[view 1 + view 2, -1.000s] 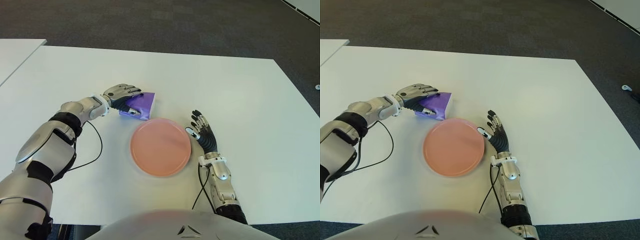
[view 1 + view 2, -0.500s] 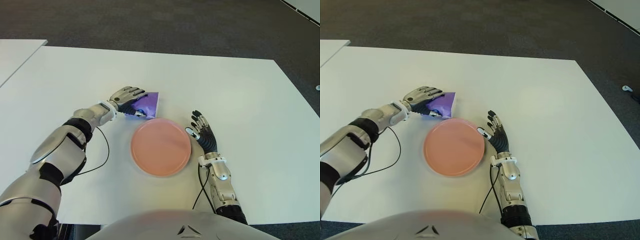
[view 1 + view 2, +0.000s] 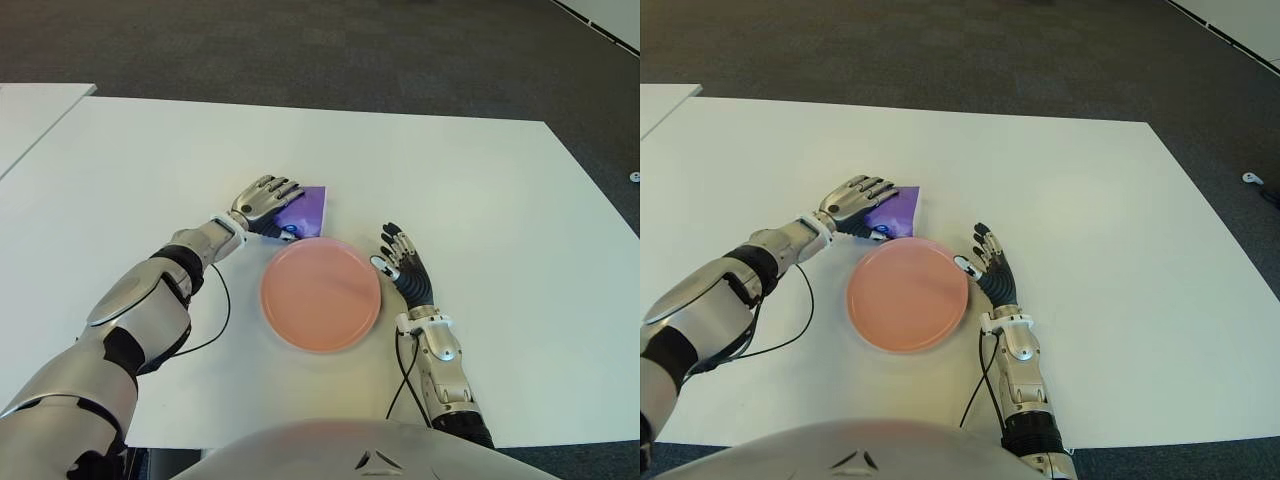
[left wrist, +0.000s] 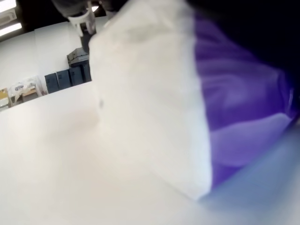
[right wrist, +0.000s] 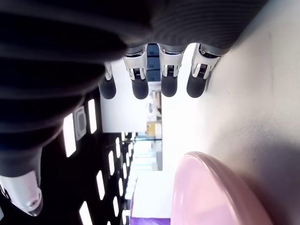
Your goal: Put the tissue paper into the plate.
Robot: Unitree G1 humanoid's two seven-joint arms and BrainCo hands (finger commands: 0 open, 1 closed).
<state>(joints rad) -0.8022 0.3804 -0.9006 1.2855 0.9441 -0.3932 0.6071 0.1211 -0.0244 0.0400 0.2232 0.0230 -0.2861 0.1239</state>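
Tissue paper pack (image 3: 303,209), purple with a white face, lies on the white table (image 3: 480,180) just beyond the far-left rim of the pink plate (image 3: 321,294), touching or nearly touching it. Left hand (image 3: 264,200) lies over the pack's near-left portion, fingers (image 3: 281,186) extended across the top and thumb against the near edge; whether the pack is firmly pinched or only covered cannot be confirmed, since the left wrist view shows the pack at close range but only a fingertip at upper left. Right hand (image 3: 989,265) shows just right of the plate, fingers straight and slightly spread, holding nothing.

Handling judgement: the pack is probably light, soft and compressible, with a slick film wrapper. Grip across the short width, thumb opposing fingers on the two long edges, with moderate pressure. The pack is not yet in the plate; only a short move toward the plate centre is needed.
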